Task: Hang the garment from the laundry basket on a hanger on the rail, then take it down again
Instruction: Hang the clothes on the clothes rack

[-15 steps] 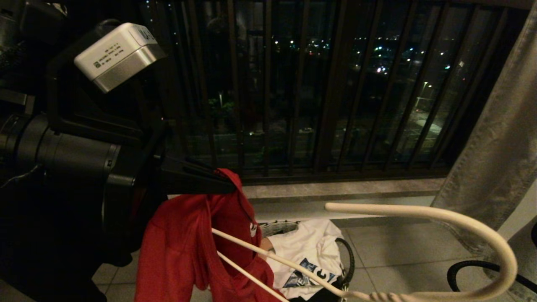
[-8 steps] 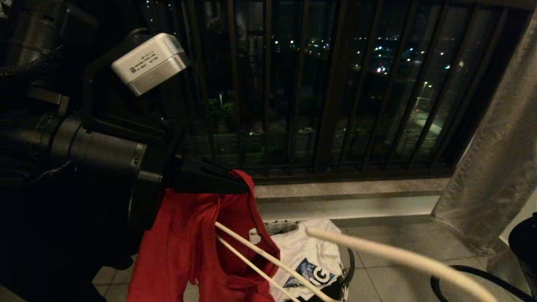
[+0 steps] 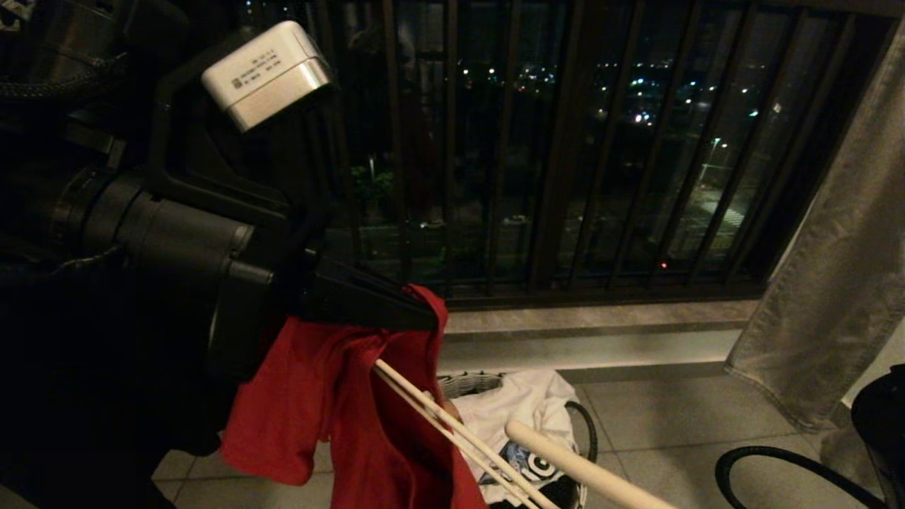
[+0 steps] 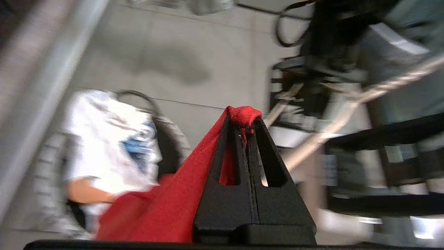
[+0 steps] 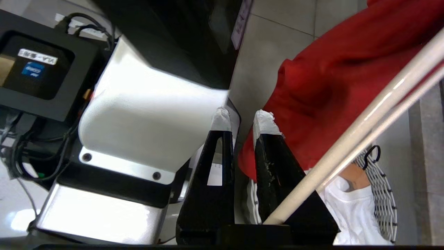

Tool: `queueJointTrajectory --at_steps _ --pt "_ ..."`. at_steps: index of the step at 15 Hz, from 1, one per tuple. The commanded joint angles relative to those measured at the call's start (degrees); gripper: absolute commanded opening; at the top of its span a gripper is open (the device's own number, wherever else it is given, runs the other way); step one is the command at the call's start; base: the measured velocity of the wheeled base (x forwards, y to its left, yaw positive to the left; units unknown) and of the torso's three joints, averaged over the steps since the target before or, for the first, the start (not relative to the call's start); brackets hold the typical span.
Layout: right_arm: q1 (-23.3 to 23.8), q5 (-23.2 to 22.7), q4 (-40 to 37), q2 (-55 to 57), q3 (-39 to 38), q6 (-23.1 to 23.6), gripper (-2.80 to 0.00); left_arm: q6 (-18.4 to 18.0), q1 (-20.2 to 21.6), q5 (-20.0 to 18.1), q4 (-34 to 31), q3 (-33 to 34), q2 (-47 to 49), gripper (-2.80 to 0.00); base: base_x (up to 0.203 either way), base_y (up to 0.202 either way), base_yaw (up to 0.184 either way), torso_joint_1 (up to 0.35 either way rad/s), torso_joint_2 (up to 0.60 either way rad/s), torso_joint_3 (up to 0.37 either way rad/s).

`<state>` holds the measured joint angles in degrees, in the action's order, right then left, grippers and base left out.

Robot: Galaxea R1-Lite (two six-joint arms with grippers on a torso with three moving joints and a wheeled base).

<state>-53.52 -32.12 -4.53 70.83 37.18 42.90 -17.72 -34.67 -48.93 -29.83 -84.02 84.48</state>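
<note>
Left hand [image 3: 424, 318] clamped on a bunched fold of the red T-shirt [image 3: 318, 403], held above the laundry basket [image 3: 466, 385]. Right hand [image 5: 242, 119] narrowly apart, apparently gripping the hanger [image 3: 452, 424] near its base. Risk: hanger arm snags cloth, small pinch slips.

hanger [image 3: 452, 424] cut off at lower edge, laundry basket [image 3: 466, 384] mostly covered

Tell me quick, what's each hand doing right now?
Left hand: shut on the red shirt, held up above the basket.
Right hand: holding the hanger; fingertips slightly apart.
</note>
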Motion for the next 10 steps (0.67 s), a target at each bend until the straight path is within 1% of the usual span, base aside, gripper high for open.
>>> queueJointTrajectory --at_steps 1,2,6,7,8,9,10 --pt "0.4 -0.3 0.1 -2.5 -0.4 0.3 -2.8 0.9 0.0 -2.1 -2.2 -0.7 -2.1 -2.8 0.0 0.0 0.0 0.0 0.0 0.0" --pt "0.4 -0.3 0.1 -3.5 -0.8 0.3 -2.8 1.2 0.2 -3.1 -3.0 -1.0 -2.8 -2.8 0.0 0.0 0.0 0.0 0.0 0.0" --pt "1.3 0.9 0.3 -1.2 -0.5 0.2 -2.8 1.4 0.4 -2.4 -3.3 -1.7 -4.8 -2.8 0.0 0.0 0.0 0.0 0.0 0.0" --pt "1.9 0.9 0.3 -0.7 -0.3 0.3 -2.8 1.4 0.4 -1.3 -3.4 -1.7 -5.3 -2.8 0.0 0.0 0.0 0.0 0.0 0.0" --pt "2.7 0.9 0.3 -0.2 -0.2 0.3 -2.8 1.3 0.4 1.2 -3.5 -1.8 -5.8 -2.8 0.0 0.0 0.0 0.0 0.0 0.0" --pt "3.0 0.9 0.3 0.3 0.0 0.3 -2.8 1.3 0.4 3.8 -4.6 -1.9 -6.7 -2.8 0.0 0.0 0.0 0.0 0.0 0.0" --pt "3.1 0.9 0.3 0.8 0.3 0.3 -2.8 1.2 0.4 5.3 -7.1 -2.5 -7.3 -2.8 0.0 0.0 0.0 0.0 0.0 0.0"
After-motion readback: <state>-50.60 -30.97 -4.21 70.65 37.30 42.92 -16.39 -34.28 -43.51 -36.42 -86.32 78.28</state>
